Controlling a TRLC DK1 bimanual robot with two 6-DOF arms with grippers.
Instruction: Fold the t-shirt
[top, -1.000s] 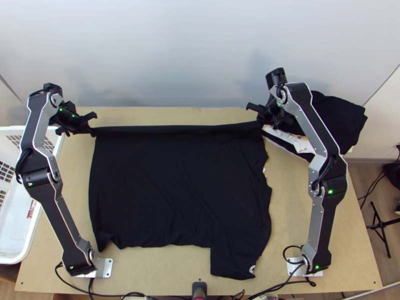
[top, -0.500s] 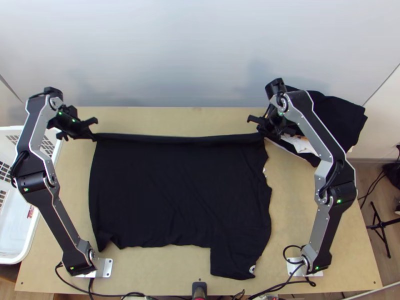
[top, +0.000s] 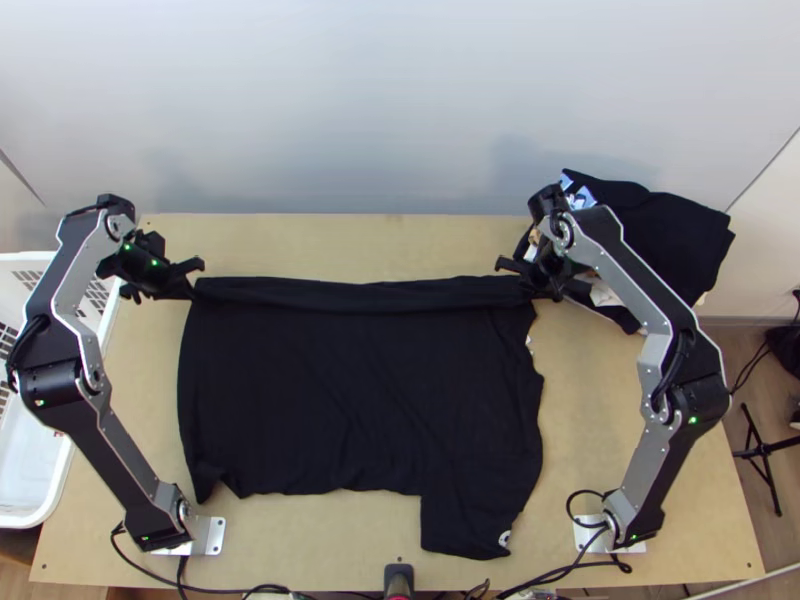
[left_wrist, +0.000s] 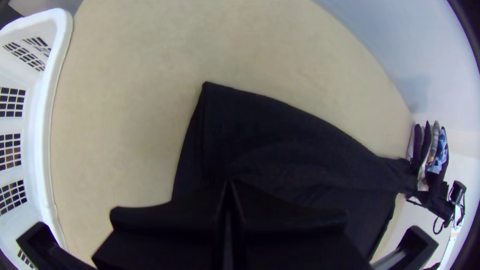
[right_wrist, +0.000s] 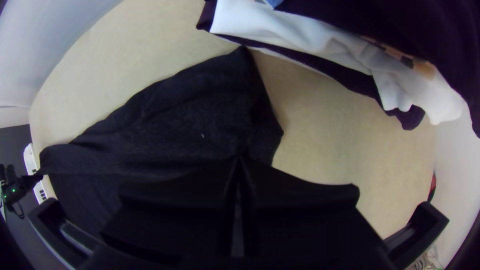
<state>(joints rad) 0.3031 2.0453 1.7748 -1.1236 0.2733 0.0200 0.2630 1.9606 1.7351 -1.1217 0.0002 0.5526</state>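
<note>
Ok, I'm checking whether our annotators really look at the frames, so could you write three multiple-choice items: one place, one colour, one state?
1. Where is the basket?
A) Beyond the far edge of the table
B) At the table's left side
C) At the table's right side

2. What colour is the t-shirt?
A) Red
B) Yellow
C) Black

3. How are the left gripper and right gripper?
A) Both shut on the t-shirt
B) Both open and empty
C) Both shut on the basket

Key:
1 B: the top view puts it along that side.
2 C: its broad spread part looks black from above.
3 A: each wrist view shows fingertips together on the cloth.
</note>
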